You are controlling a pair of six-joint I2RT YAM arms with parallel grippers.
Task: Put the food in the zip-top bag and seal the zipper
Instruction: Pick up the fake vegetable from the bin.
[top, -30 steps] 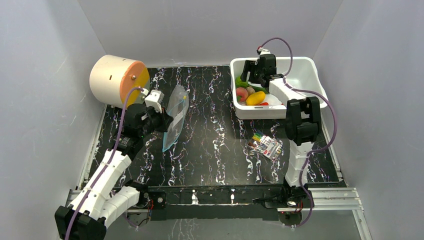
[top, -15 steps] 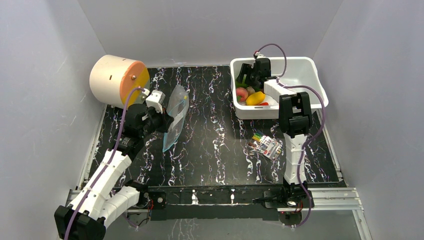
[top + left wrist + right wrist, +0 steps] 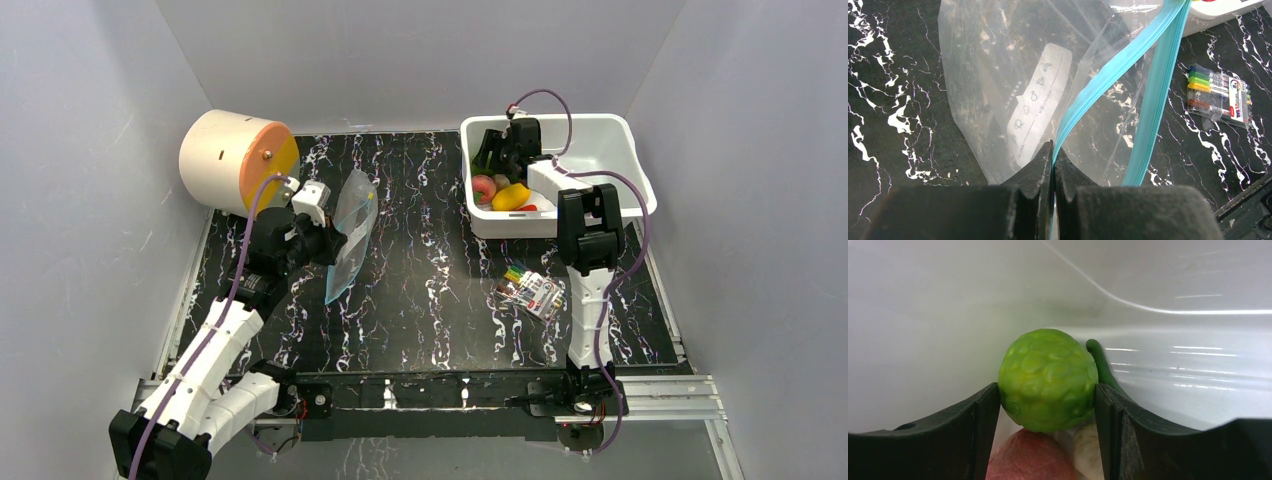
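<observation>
My left gripper (image 3: 328, 240) is shut on the blue-teal zipper (image 3: 1108, 70) of the clear zip-top bag (image 3: 352, 232) and holds it upright above the table, its mouth partly open. The left wrist view shows the bag's white label (image 3: 1040, 100) and my pinching gripper (image 3: 1053, 150). My right gripper (image 3: 490, 155) is down in the white bin (image 3: 620, 135), shut on a bumpy green toy fruit (image 3: 1048, 380); both fingers touch its sides. Pink (image 3: 484, 188), yellow (image 3: 511, 195) and red (image 3: 527, 208) food lies in the bin.
A flat printed marker packet (image 3: 532, 290) lies on the black marbled table in front of the bin. A cream cylinder with an orange face (image 3: 235, 160) lies at the back left. Grey walls enclose the table.
My right arm swung left and dipped deeper into the bin's left corner over the food. The left arm and the bag have barely moved.
</observation>
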